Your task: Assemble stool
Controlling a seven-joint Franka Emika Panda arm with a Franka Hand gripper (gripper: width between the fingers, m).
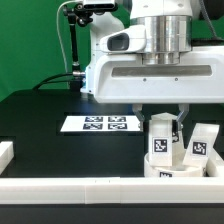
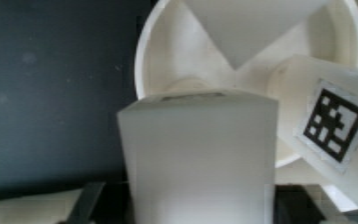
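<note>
The black table (image 1: 40, 135) carries everything; a long white border rail (image 1: 70, 195) runs along its near edge, and a shorter rail piece (image 1: 5, 152) lies at the exterior view's left; the marker board (image 1: 99, 124) lies flat mid-table, well apart from my claw. My arm (image 1: 150, 65) stands over the exterior view's right half of the table. The seat disc (image 2: 202, 60) lies beneath my claw, its smooth inside visible in the wrist view. My claw (image 1: 162, 125) is closed on a stool leg (image 1: 161, 143), held upright directly above the seat disc; the wrist view shows this leg's plain face between my fingers (image 2: 78, 200). A second tagged leg (image 1: 200, 145) stands just beside it, at the exterior view's right.
</note>
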